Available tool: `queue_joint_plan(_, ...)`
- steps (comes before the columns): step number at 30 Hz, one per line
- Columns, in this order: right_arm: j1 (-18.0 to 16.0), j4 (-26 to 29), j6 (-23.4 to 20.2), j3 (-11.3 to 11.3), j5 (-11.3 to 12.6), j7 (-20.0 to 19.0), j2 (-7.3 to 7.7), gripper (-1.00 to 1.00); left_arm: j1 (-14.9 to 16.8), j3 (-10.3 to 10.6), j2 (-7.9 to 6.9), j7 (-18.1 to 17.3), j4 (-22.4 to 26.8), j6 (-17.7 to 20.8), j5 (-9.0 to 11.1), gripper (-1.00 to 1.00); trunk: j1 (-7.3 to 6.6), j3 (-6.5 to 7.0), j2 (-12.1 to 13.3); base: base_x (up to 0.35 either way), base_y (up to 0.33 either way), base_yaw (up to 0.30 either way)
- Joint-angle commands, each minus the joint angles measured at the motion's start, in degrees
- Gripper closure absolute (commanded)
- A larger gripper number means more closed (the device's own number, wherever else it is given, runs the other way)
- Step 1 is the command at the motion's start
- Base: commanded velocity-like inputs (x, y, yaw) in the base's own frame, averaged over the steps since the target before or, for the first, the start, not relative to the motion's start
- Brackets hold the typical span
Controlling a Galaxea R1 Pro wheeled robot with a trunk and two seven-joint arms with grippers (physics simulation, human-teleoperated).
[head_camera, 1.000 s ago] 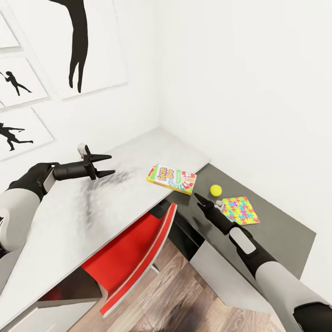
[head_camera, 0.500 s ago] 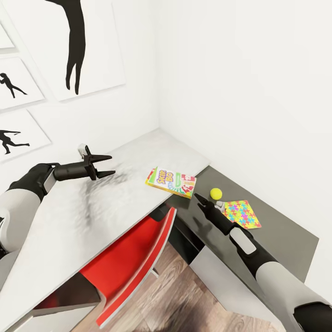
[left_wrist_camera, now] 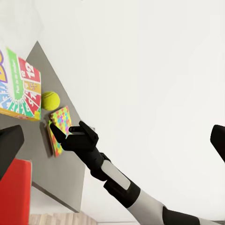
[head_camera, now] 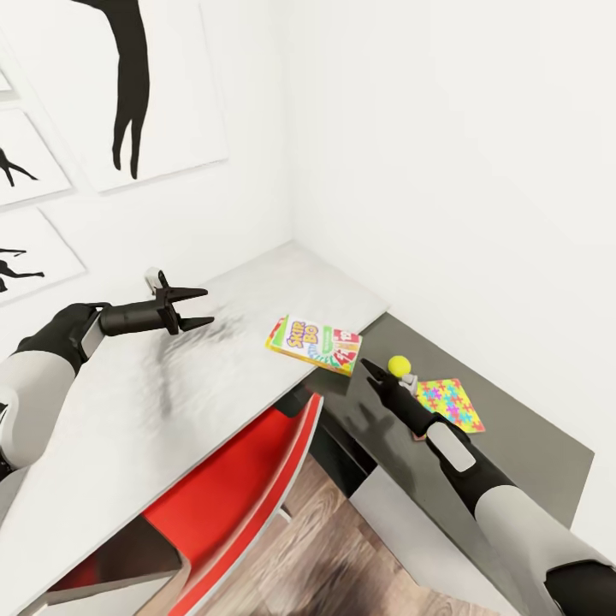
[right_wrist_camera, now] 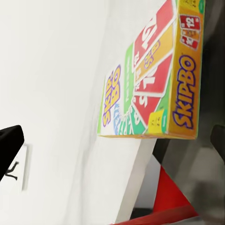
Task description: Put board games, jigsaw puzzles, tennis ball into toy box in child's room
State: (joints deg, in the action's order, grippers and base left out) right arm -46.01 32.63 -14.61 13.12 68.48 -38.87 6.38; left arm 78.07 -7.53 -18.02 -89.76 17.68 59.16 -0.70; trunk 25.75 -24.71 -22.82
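A colourful Skip-Bo board game (head_camera: 314, 344) lies flat at the corner of the light tabletop (head_camera: 128, 402). On the lower dark grey desk (head_camera: 522, 445) beside it are a yellow tennis ball (head_camera: 399, 365) and a bright jigsaw puzzle (head_camera: 451, 404). My right gripper (head_camera: 373, 373) hovers open just in front of the ball, pointing at the game box (right_wrist_camera: 150, 84). My left gripper (head_camera: 193, 310) is open and empty above the light table, well left of the game. The left wrist view shows the ball (left_wrist_camera: 50, 100), puzzle (left_wrist_camera: 60, 129) and right gripper (left_wrist_camera: 58, 136). The toy box is out of view.
A red chair (head_camera: 239, 496) is tucked under the light table, over wood flooring. White walls close off the corner behind both tables, and black silhouette pictures (head_camera: 128, 85) hang on the left wall.
The whole picture has shifted as the camera moved. The game, ball and puzzle now show closer to my right gripper. Both grippers stay open.
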Motion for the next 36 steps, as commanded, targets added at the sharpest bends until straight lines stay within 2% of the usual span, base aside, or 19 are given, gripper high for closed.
queue_joint_plan(1, 0.0, 0.0, -0.3, 0.3, 0.6, -0.1, 0.06, -1.00, 0.0, 0.0, 0.00, -0.2, 0.0, 0.6, -0.1, -1.00, 0.04, -0.09, -0.1, 0.044, -0.030, 0.000)
queue_joint_plan(23, 0.0, -0.2, -0.2, 0.3, 0.5, 0.0, -0.22, -1.00, -0.1, 0.0, 0.00, -0.2, 0.0, 0.6, -0.1, -1.00, 0.04, -0.09, -0.1, 0.025, 0.006, 0.001)
queue_joint_plan(36, 0.0, -0.3, -0.2, 0.3, 0.5, 0.1, -0.11, -1.00, -0.3, -0.1, 0.00, -0.2, 0.0, 0.6, -0.1, -1.00, 0.04, -0.09, -0.1, 0.003, 0.002, 0.100)
